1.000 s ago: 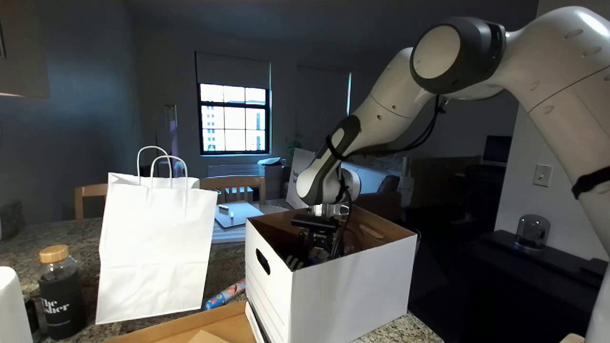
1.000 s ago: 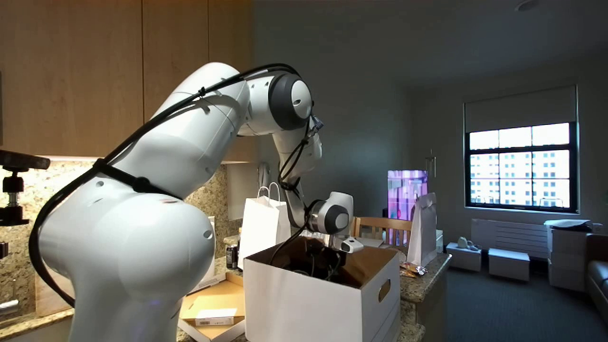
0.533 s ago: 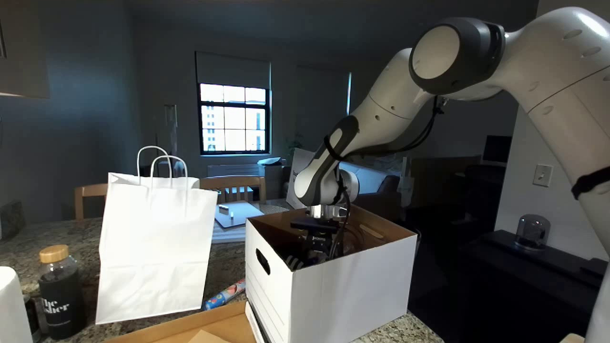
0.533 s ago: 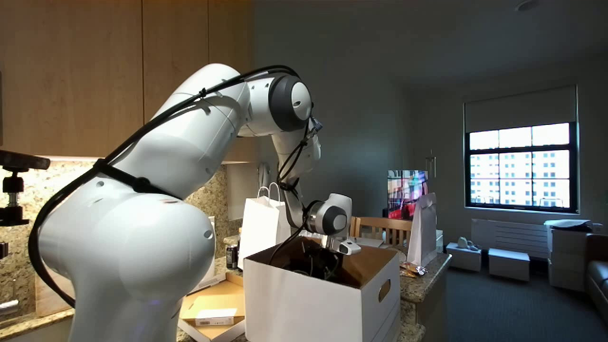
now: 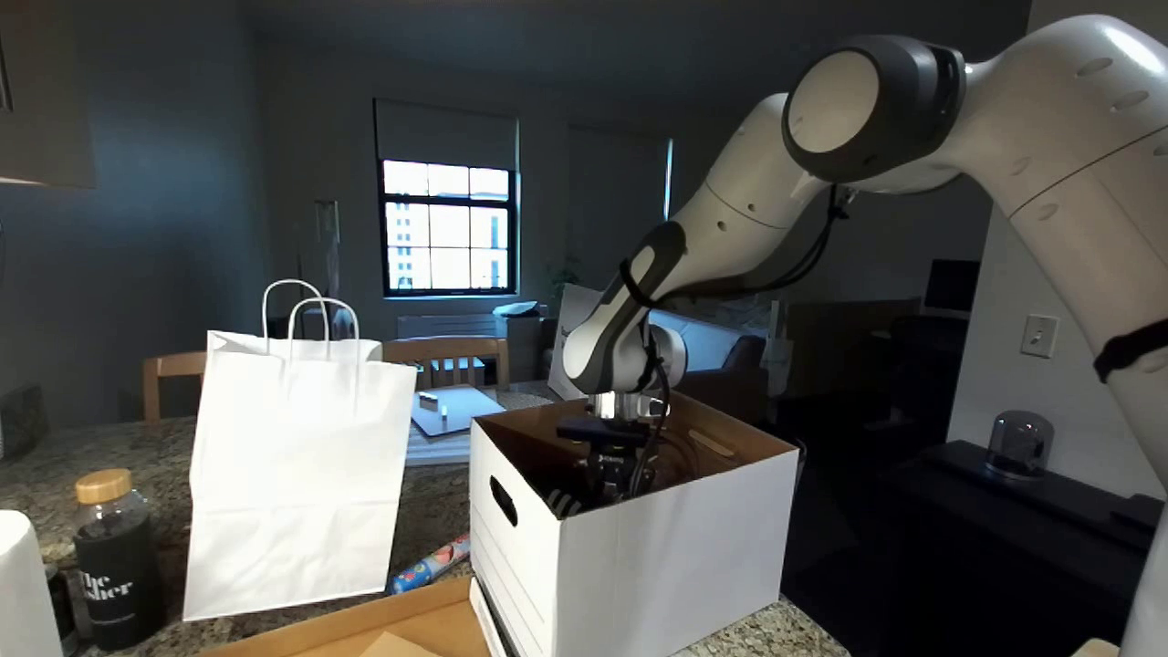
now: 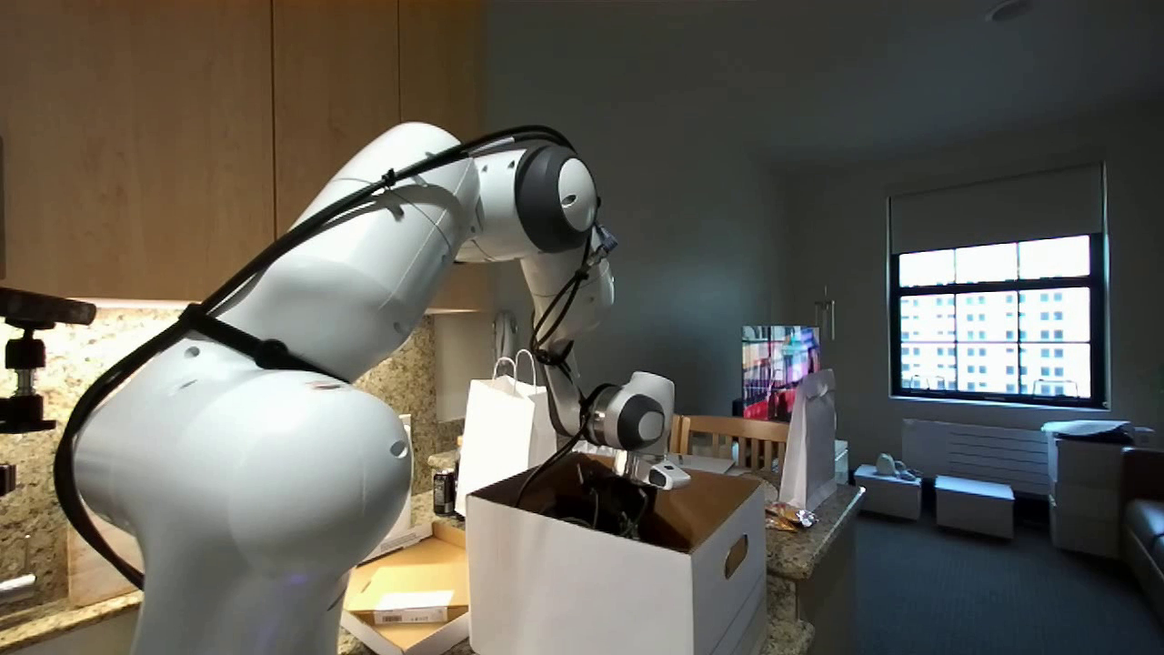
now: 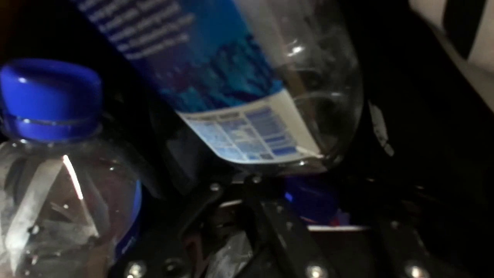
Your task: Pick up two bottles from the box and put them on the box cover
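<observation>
My white robot arm [image 5: 748, 201] bends over a large white cardboard box [image 5: 680, 547] with brown inner walls, set on a speckled stone tabletop [image 5: 765, 633]. In both exterior views my jaws hang down inside the box, their tips hidden by its wall. The wrist view shows the interior of the box: a clear plastic bottle [image 7: 247, 85] with a blue printed label appears aslant, and near it is a second clear plastic bottle [image 7: 61, 181] with a blue screw cap. A small blue object [image 7: 312, 199], also in the box, is partly covered and too dim to identify. The jaws are dark and blurred there, so I cannot tell whether they stand wide, narrow or around anything. Just beside one hand-holed end of the box lies the shallow, brown-lined cardboard cover [image 5: 445, 611]; near the same end are a blue, colourfully printed tube [image 5: 429, 564] and a white paper shopping bag [image 5: 297, 484] with looped handles.
</observation>
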Robot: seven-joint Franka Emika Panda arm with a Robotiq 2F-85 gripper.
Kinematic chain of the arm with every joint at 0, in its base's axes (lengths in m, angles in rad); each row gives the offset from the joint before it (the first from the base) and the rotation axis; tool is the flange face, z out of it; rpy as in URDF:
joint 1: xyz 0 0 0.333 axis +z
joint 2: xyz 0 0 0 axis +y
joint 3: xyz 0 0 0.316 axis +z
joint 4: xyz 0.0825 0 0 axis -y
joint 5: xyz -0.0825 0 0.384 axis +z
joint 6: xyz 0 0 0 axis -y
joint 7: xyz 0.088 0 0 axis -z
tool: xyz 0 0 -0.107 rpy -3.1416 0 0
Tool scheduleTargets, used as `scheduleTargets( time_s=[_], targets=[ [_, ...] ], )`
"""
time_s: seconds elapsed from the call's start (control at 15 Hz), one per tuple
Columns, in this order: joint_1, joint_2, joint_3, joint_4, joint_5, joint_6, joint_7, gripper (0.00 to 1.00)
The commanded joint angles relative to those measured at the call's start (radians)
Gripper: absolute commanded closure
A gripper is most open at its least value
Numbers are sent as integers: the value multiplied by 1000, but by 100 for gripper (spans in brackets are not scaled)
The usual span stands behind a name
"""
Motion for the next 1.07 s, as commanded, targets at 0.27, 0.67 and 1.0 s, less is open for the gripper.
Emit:
scheduleTargets(
  time_s=[0.27,0.67,1.0],
  targets=[
    [-12,-32,10,-25,55,-30,-74,100],
    [-12,-129,-4,-123,66,-38,-86,98],
    [-6,-220,-29,-219,49,-49,-57,98]
  ],
)
